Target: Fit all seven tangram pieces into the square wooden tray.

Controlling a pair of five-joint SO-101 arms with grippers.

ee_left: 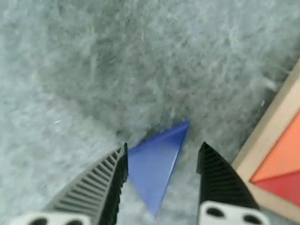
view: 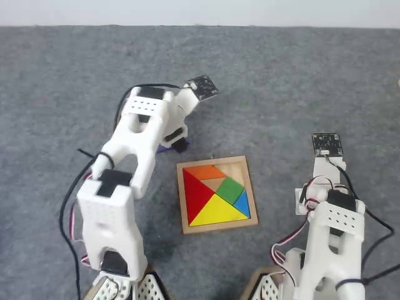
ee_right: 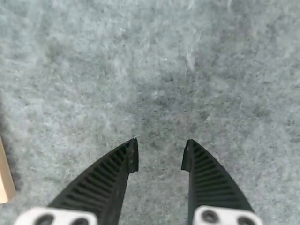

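Ribbed black fingers (ee_left: 103,187) of my left tool (ee_left: 164,147) loom closest, spread apart, and between them lies a blue triangle (ee_left: 154,164), flat on the grey felt bench (ee_left: 93,70). One finger sits right against the triangle's edge and the other stands clear of it, so there's no clamp on it. Just beside it, the wooden tray (ee_left: 267,126) pokes in by a corner, with an orange piece (ee_left: 283,157) and a red triangle (ee_left: 281,192) inside.

Over to my right tool (ee_right: 160,143): jaws parted as well, hovering over the grey felt, with a sliver of pale wood (ee_right: 4,183) off to one side.

From above, my left arm (view: 134,150) stretches out to a spot just off the tray's far left corner, and my right arm (view: 331,219) stands well apart on the tray's other side. Inside the tray, orange runs along the far edge and red sits on the left. A yellow triangle (view: 219,211) lies along the near edge, a green square (view: 231,189) sits right of the middle, and a small blue triangle (view: 242,204) rests against the right wall. Pale wood shows between orange, red and green, and in the far right corner.
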